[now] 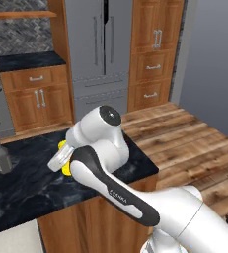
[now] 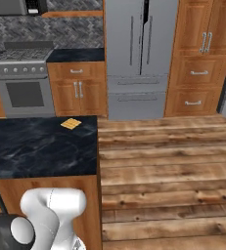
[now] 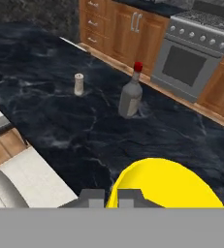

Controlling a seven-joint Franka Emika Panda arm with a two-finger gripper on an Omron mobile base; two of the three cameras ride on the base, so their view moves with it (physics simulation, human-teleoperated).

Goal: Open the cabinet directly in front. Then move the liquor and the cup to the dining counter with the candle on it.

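Note:
My gripper (image 3: 111, 197) is shut on the rim of the yellow cup (image 3: 164, 184), which it holds low over the dining counter (image 3: 60, 111) with its black white-veined top. In the left base view the cup (image 1: 66, 169) peeks out from behind my arm above the dining counter (image 1: 31, 183). Further along the top, the liquor (image 3: 131, 97), a greyish bottle with a red cap, stands upright and apart from the cup; it also stands well in from the counter's left end (image 1: 2, 158). A small white candle (image 3: 78, 84) stands beyond it. Which wood cabinet is the task's cabinet I cannot tell.
A flat yellow pad (image 2: 71, 123) lies at the counter's far corner. Across the wood floor stand a grey fridge (image 2: 136, 53), a stove (image 2: 24, 88) and brown cabinets with drawers (image 2: 197, 73). The counter's edge (image 1: 150, 170) drops off right of my arm.

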